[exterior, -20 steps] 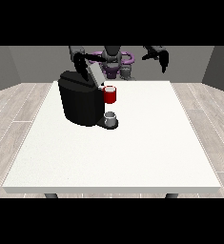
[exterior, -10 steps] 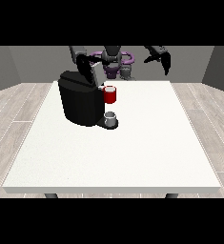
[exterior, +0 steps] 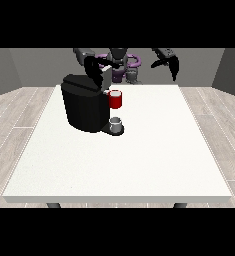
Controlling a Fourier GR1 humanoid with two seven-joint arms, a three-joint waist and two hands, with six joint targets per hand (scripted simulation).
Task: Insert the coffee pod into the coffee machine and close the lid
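Observation:
The black coffee machine (exterior: 84,105) stands on the white table (exterior: 139,160), left of the middle. A red thing at the machine (exterior: 116,99) sits at its front right. Below it, a small grey thing (exterior: 116,122) rests on the machine's base. The hand at the view's left (exterior: 93,70) is low over the back of the machine's top, right at the lid. The hand at the view's right (exterior: 168,61) hangs in the air above the table's far right edge, its fingers spread and pointing down, holding nothing.
The robot's torso (exterior: 120,65) stands behind the table's far edge. The table's near edge (exterior: 119,199) runs across the bottom, and grey wood floor surrounds it.
The hand at the view's left has come down and slightly right onto the machine's top. The hand at the view's right has drifted a little to the right.

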